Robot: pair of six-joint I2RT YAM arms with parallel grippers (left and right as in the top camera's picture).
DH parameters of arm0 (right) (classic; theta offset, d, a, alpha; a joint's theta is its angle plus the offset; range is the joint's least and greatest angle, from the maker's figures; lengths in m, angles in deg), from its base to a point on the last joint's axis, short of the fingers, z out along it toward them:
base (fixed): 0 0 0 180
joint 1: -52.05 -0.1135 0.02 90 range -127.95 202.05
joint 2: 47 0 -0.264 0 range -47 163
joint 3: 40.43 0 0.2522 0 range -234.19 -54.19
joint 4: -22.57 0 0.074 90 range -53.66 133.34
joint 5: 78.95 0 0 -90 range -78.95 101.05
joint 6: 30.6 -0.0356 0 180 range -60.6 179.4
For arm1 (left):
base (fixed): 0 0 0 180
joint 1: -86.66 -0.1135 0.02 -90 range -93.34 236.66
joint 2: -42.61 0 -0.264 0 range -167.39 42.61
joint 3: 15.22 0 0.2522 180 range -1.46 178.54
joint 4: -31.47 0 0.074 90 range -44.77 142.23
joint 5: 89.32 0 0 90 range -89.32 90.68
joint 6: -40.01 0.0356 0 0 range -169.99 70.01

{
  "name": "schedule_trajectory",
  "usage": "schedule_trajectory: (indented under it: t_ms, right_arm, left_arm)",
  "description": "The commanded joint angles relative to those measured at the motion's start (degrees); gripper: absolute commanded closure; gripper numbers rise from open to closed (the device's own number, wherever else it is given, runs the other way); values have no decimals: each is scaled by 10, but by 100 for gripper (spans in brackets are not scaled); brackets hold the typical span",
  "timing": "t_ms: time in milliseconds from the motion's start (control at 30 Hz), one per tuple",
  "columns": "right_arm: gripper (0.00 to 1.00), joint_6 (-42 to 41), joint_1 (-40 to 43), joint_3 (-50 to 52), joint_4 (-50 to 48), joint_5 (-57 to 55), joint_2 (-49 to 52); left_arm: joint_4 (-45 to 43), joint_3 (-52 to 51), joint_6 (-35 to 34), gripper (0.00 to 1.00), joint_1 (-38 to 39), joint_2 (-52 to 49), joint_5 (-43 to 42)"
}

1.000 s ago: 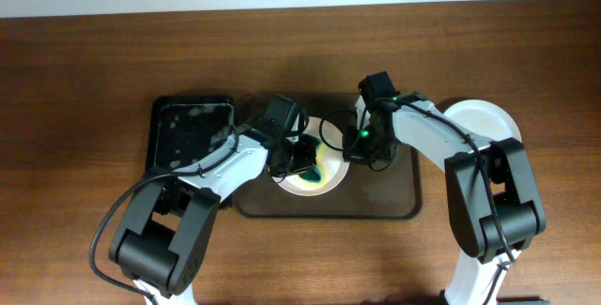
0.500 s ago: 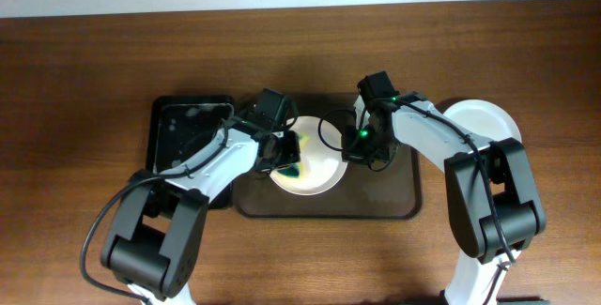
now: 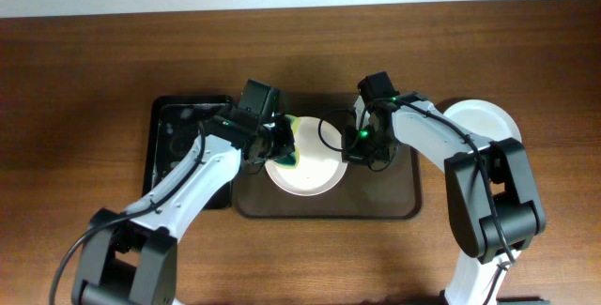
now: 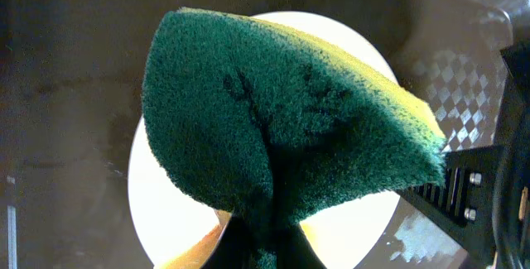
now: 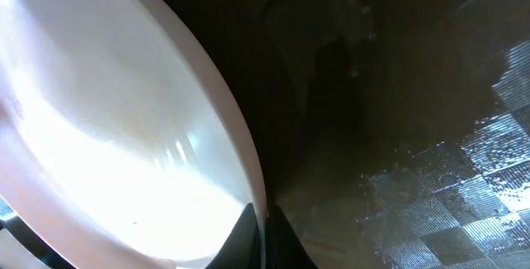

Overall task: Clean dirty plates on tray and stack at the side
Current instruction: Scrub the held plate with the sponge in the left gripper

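Observation:
A whitish plate (image 3: 310, 172) lies on the dark brown tray (image 3: 394, 197). My left gripper (image 3: 279, 145) is shut on a green and yellow sponge (image 3: 289, 147), which hangs over the plate's far left rim. In the left wrist view the sponge (image 4: 281, 128) covers most of the plate (image 4: 178, 194), and the gripper (image 4: 269, 240) pinches its folded base. My right gripper (image 3: 350, 152) is shut on the plate's right rim. The right wrist view shows the gripper (image 5: 263, 223) clamped on the rim of the plate (image 5: 108, 136), which looks clean there, with the wet tray (image 5: 397, 136) beside it.
A second white plate (image 3: 484, 122) sits on the table to the right of the tray, partly under my right arm. A smaller black tray (image 3: 183, 136) with water drops lies against the brown tray's left side. The brown wooden table (image 3: 94, 61) surrounds both.
My left gripper has carried the sponge from the plate's middle up and to the left, to its far left rim. The right gripper has stayed on the plate's rim.

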Motion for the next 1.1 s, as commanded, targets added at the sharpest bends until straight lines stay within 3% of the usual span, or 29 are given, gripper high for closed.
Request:
schedule_trajectory:
  t_ms: [0,100,333,600,900,1067]
  right_arm:
    - [96,4,-1,2,2,3,1]
    - [96,4,-1,2,2,3,1]
    - [96,4,-1,2,4,3,1]
    - [96,4,-1,2,6,3,1]
    - [96,4,-1,2,6,3,1]
    - [96,4,-1,2,6,3,1]
  left_arm:
    - [-19,-16,-50,100,23,-45,-38]
    - [-56,-16,-54,100,47,-82,-81]
    - [-69,-17,-97,100,84,-127,-68]
    - [-36,-17,-93,100,67,-128,124]
    - [-24,-13,-5,100,40,-114,204]
    - [-12,15,110,100,31,-103,198]
